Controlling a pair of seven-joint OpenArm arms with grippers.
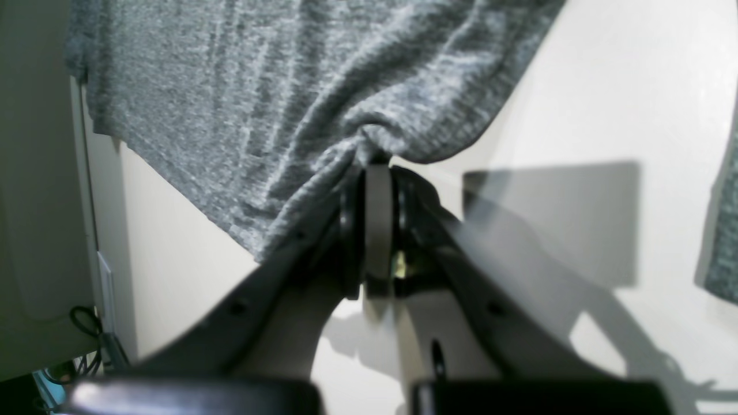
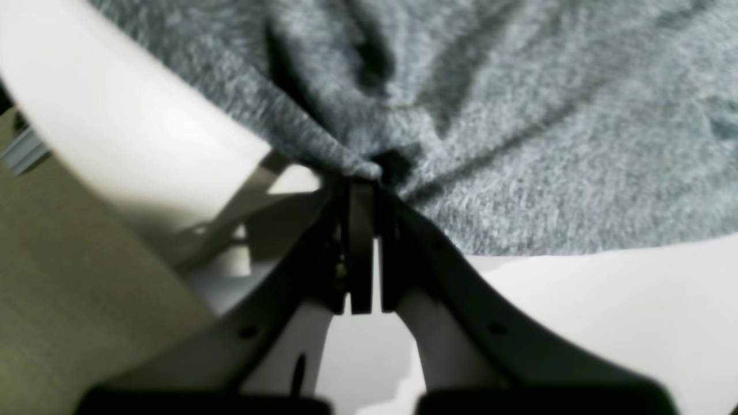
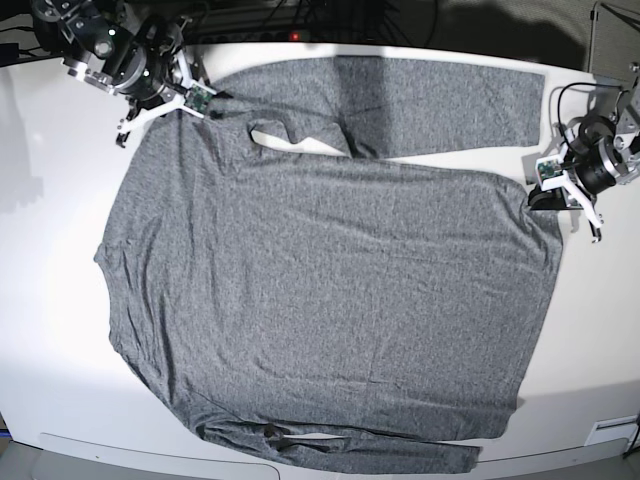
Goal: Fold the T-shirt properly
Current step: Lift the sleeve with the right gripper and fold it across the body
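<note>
Both grippers pinch the shirt for a fold.
On the desk (image 3: pixel 30 330), the right gripper (image 3: pixel 205 101) nips the spread shirt (image 3: pixel 330 290) near its collar, the left gripper (image 3: pixel 538 196) its hem; next, probably lift together and carry the edge across.

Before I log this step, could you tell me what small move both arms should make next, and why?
Probably lift both claws a little together. The left claw and right claw are each shut on an edge of the T-shirt, which lies spread flat on the table, so raising those edges seems the way to start a fold.
</note>
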